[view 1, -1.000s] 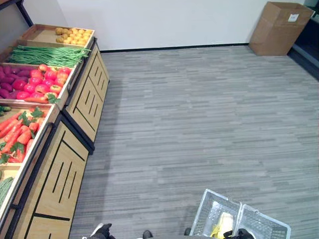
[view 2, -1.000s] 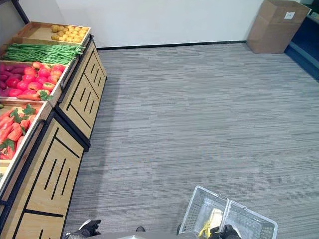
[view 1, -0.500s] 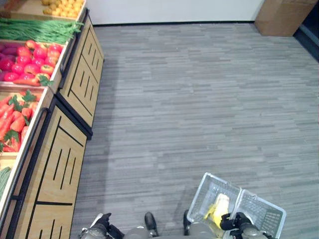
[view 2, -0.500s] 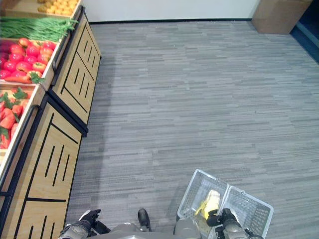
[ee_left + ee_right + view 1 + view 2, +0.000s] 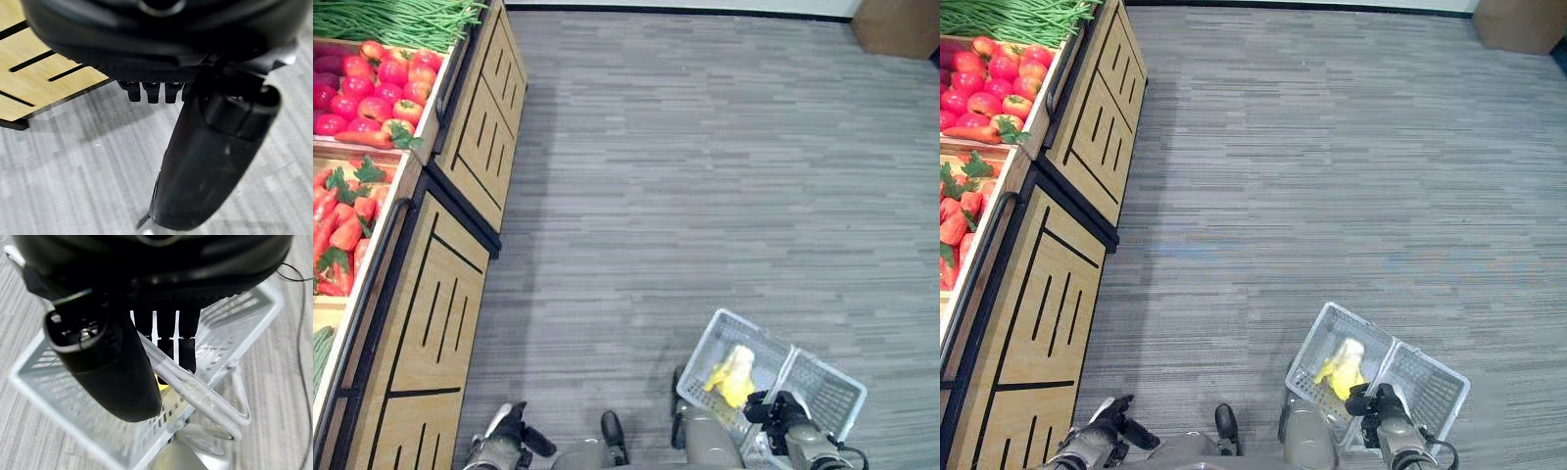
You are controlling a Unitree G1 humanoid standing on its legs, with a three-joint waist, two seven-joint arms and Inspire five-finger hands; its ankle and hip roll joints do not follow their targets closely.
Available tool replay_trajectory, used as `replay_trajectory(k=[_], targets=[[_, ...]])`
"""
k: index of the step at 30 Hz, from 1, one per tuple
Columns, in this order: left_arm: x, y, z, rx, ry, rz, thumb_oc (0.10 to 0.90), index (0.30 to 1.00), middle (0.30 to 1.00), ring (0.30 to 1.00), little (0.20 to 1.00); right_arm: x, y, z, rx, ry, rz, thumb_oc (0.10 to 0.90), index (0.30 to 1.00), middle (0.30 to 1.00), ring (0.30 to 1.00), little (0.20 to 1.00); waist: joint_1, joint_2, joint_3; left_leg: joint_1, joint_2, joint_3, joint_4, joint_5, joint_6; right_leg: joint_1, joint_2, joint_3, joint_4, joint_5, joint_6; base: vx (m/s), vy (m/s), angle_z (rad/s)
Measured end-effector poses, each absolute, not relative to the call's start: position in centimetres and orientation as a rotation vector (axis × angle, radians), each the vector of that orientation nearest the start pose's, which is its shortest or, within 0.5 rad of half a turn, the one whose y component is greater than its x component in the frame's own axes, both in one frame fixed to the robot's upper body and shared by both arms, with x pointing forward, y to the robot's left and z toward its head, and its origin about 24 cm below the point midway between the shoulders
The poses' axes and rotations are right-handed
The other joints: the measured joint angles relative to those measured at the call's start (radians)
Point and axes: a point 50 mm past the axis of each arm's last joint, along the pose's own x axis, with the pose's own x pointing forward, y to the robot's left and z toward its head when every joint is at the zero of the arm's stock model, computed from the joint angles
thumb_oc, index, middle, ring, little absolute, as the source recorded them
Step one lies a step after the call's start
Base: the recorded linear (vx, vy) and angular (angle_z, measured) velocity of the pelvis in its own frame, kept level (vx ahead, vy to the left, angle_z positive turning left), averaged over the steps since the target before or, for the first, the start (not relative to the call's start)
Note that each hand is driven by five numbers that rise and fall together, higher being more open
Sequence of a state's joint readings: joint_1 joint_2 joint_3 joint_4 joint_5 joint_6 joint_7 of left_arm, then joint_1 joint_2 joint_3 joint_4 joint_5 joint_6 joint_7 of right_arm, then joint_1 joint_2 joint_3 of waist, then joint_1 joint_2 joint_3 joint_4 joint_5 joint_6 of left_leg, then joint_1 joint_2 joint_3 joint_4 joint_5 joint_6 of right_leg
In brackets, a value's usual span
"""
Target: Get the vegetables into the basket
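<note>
R hand (image 5: pixel 1383 411) curled round handle (image 5: pixel 195 391) of basket (image 5: pixel 822 392), hung low beside robot; corn (image 5: pixel 732 372) lay inside. L hand (image 5: pixel 509 431) near stand (image 5: pixel 431 323), fingers open, held nothing. Carrots (image 5: pixel 342 235) on stand, well apart from basket: likely stiff, light, smooth — grab mid-body.

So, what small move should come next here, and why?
Probably a step toward the produce stand. The right robot hand already holds the white basket by its handle, with only a yellow item inside. The left robot hand hangs free, open, too far from the carrots to pick one.
</note>
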State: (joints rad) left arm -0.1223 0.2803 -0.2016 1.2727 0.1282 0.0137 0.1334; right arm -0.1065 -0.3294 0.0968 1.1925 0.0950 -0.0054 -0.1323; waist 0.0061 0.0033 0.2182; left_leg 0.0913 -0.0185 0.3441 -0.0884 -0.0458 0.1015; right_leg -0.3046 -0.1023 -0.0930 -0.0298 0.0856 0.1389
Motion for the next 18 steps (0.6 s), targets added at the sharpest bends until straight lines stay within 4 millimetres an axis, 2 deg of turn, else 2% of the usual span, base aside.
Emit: replay_trajectory(k=[1,2,3,5,6,8,11,12,14,16,18], targets=[[12.4,25.2,-14.9,0.565,1.160,0.053,0.900,1.000,1.000,1.000,1.000,13.8,-27.1,-13.6,-0.337,1.064,-0.263,0.400,0.300,0.300,0.300,0.300,0.001,-0.022,0.001,0.051,0.001,0.001,-0.001,-0.034,-0.038,0.003,-0.005,-0.029,0.001,0.013,0.001,0.53,-0.342,-0.02],[11.7,25.3,-15.0,0.561,1.176,0.056,0.900,1.000,1.000,1.000,1.000,13.4,-26.7,-13.9,-0.333,1.078,-0.250,0.400,0.300,0.300,0.300,0.300,0.002,-0.035,-0.007,0.077,0.001,0.000,-0.001,-0.054,-0.055,0.009,-0.005,-0.042,0.010,0.012,0.001,0.55,-0.432,0.26],[10.9,24.7,-15.4,0.549,1.196,0.048,0.900,1.000,1.000,1.000,1.000,12.6,-26.5,-14.2,-0.337,1.100,-0.238,0.400,0.300,0.300,0.300,0.300,-0.009,-0.015,-0.020,0.092,0.041,-0.038,0.013,-0.081,-0.097,0.018,0.021,-0.047,0.064,0.057,-0.020,0.43,-0.350,0.59],[10.4,24.0,-15.8,0.542,1.219,0.034,0.900,1.000,1.000,1.000,1.000,11.7,-26.6,-14.5,-0.331,1.130,-0.238,0.400,0.300,0.300,0.300,0.300,-0.029,0.006,-0.026,0.091,0.088,-0.094,0.046,-0.084,-0.106,0.043,0.054,-0.045,0.088,0.049,-0.056,0.29,-0.257,0.78],[10.2,23.8,-15.9,0.519,1.225,0.051,0.900,1.000,1.000,1.000,1.000,11.5,-26.6,-14.6,-0.325,1.149,-0.237,0.400,0.300,0.300,0.300,0.300,-0.010,0.012,-0.036,0.084,0.119,-0.095,0.097,-0.075,-0.120,0.067,0.082,-0.054,0.099,0.027,-0.105,0.33,-0.292,0.49],[10.6,24.2,-15.7,0.492,1.216,0.088,0.900,1.000,1.000,1.000,1.000,12.0,-26.7,-14.5,-0.343,1.133,-0.213,0.400,0.300,0.300,0.300,0.300,-0.009,0.011,-0.038,0.044,0.147,-0.109,0.192,-0.074,-0.140,0.096,0.087,-0.092,0.099,0.018,-0.161,0.27,-0.285,0.39],[11.1,24.1,-15.6,0.480,1.201,0.093,0.900,1.000,1.000,1.000,1.000,12.2,-26.9,-14.3,-0.371,1.126,-0.188,0.400,0.300,0.300,0.300,0.300,-0.028,0.013,-0.040,0.013,0.175,-0.151,0.240,-0.005,-0.218,0.125,0.089,-0.133,0.096,-0.021,-0.176,0.25,-0.342,0.58],[11.5,24.2,-15.5,0.466,1.188,0.109,0.900,1.000,1.000,1.000,1.000,11.8,-26.9,-14.4,-0.371,1.147,-0.179,0.400,0.300,0.300,0.300,0.300,-0.026,0.008,-0.040,-0.038,0.197,-0.186,0.360,0.004,-0.234,0.171,0.100,-0.162,0.063,-0.035,-0.187,0.16,-0.270,0.61],[12.0,24.5,-15.2,0.452,1.171,0.136,0.900,1.000,1.000,1.000,1.000,11.4,-26.9,-14.6,-0.368,1.165,-0.178,0.400,0.300,0.300,0.300,0.300,-0.019,0.002,-0.040,-0.113,0.222,-0.213,0.525,0.037,-0.276,0.211,0.111,-0.179,0.049,-0.054,-0.215,0.13,-0.189,0.37],[12.1,24.7,-15.1,0.426,1.166,0.164,0.900,1.000,1.000,1.000,1.000,11.5,-27.0,-14.5,-0.385,1.163,-0.169,0.400,0.300,0.300,0.300,0.300,-0.013,-0.012,-0.035,-0.159,0.217,-0.212,0.623,0.030,-0.286,0.234,0.110,-0.180,0.044,-0.064,-0.231,0.12,-0.098,0.03],[13.0,24.7,-14.9,0.429,1.142,0.160,0.900,1.000,1.000,1.000,1.000,11.1,-27.0,-14.6,-0.390,1.175,-0.170,0.400,0.300,0.300,0.300,0.300,-0.036,-0.019,-0.033,-0.205,0.205,-0.166,0.598,-0.014,-0.251,0.265,0.104,-0.210,0.013,-0.068,-0.234,0.10,0.040,0.37]])
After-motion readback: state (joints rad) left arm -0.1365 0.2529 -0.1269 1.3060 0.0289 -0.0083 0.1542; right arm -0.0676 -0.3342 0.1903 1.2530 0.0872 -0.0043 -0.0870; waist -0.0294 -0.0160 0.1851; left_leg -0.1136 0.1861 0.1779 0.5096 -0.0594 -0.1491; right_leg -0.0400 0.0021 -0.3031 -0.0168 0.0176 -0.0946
